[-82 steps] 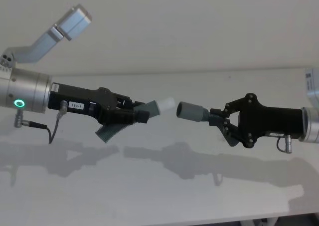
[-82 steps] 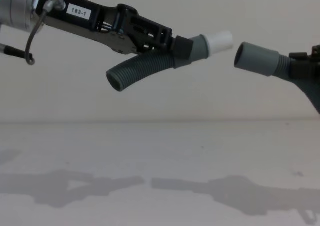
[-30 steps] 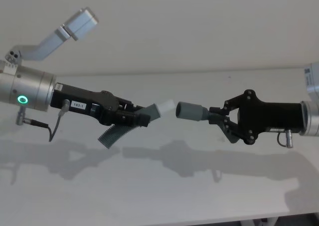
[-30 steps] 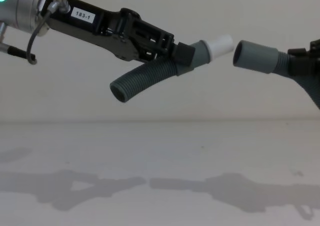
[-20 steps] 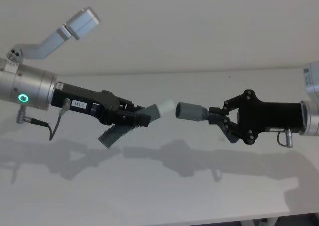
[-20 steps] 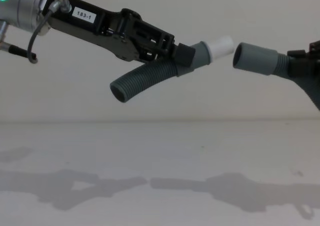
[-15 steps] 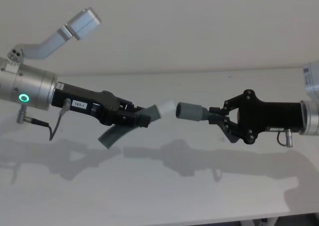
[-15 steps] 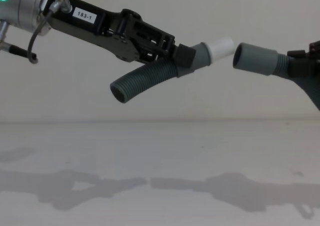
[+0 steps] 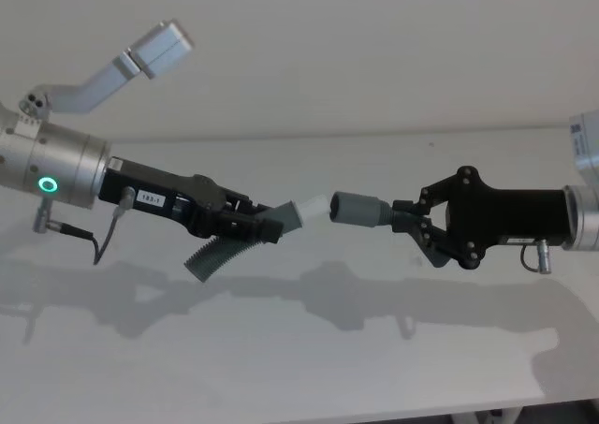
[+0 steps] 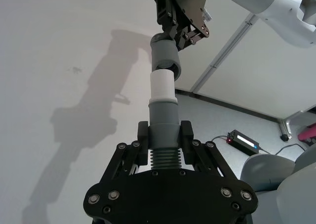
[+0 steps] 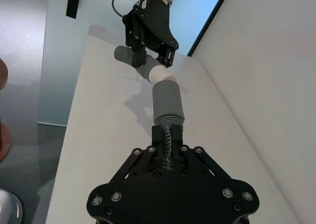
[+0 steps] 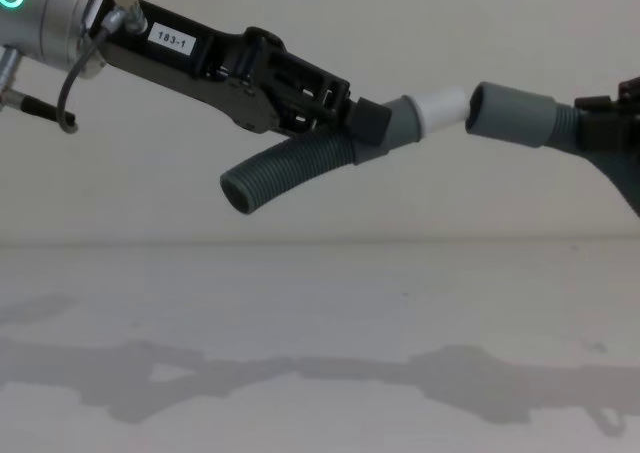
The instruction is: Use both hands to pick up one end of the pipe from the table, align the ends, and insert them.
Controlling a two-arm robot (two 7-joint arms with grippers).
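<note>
Insertion is starting: in the head view, left gripper [image 9: 265, 226] jaws are clamping the plug piece [image 9: 245, 238] above the bench [image 9: 309, 349]; in the chest view, white tip [image 12: 443, 109] is meeting the socket [image 12: 512, 113], clamped by right gripper [image 9: 409, 220], seating unfinished

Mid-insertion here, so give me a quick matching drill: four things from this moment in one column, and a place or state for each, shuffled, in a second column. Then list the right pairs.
Things:
1. white plug tip
2. grey socket collar
3. ribbed open end
4. table

Places or states:
A. hangs free below the left gripper, pointing down and away
B. held up by the right gripper, mouth facing the other piece
C. lies under both arms, carrying their shadows
D. right at the socket's mouth, most of its length showing

Pairs: 1-D, 2-B, 3-A, 4-C
</note>
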